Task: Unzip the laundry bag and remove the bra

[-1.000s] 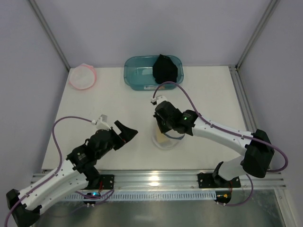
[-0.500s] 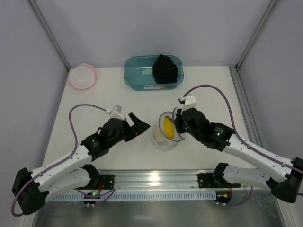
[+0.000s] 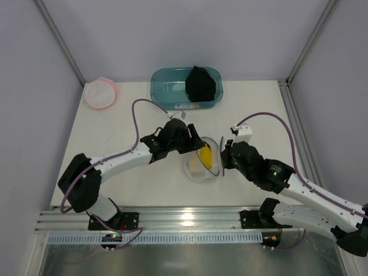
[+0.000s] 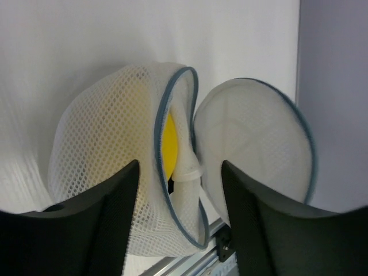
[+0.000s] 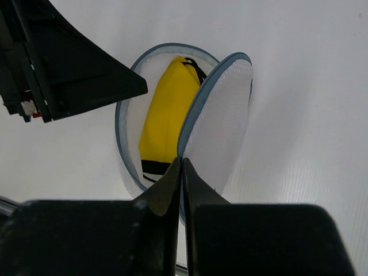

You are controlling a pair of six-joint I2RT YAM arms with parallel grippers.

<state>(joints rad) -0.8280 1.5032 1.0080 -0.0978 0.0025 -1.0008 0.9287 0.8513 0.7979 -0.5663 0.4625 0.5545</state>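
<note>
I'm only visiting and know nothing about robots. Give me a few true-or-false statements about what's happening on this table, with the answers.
1. The laundry bag has its lid open. True.
2. The bra inside is black. False: it is yellow; the black garment lies in the teal bin.
3. The right gripper is shut on the lid's edge. True.
4. The left gripper holds the bra. False: its jaws stand open in front of the bag's opening, and the bra is inside.
5. The pink-rimmed bag sits in the teal bin. False: it lies on the table, left of the bin.
</note>
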